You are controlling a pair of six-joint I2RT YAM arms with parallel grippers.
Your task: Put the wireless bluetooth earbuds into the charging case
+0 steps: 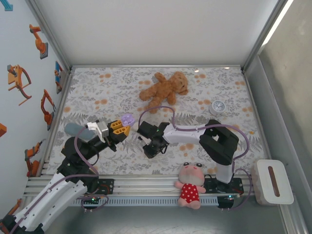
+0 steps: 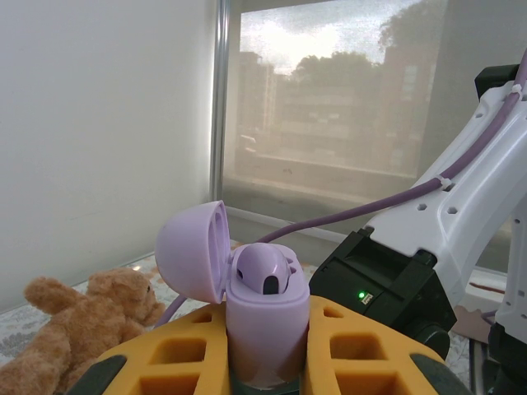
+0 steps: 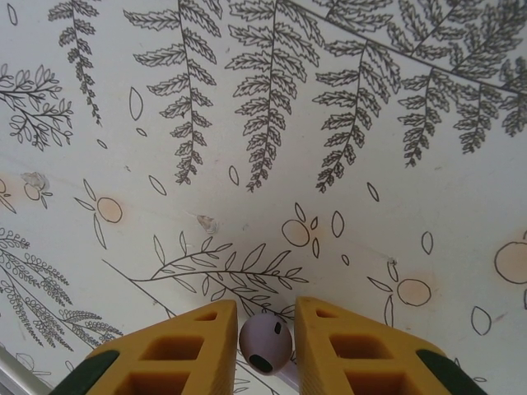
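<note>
My left gripper (image 1: 125, 128) is raised over the left part of the table, shut on a pale purple charging case (image 2: 265, 329). The case stands upright between the yellow fingers (image 2: 165, 362) with its lid (image 2: 189, 259) swung open to the left. One purple earbud (image 2: 262, 270) sits in the case's top. In the top view the case (image 1: 127, 119) is a small purple spot at the gripper's tip. My right gripper (image 3: 265, 311) points down at the fern-patterned table, its jaws closed in on a second purple earbud (image 3: 265, 339) that lies on the cloth. From above, that gripper (image 1: 150, 149) is just right of the left one.
A brown teddy bear (image 1: 163, 89) lies at the back centre. A small round white clock (image 1: 217, 107) is at the back right. A pink doll in a red dress (image 1: 190, 185) lies on the front rail, and a white box (image 1: 273, 181) sits off the table's right edge.
</note>
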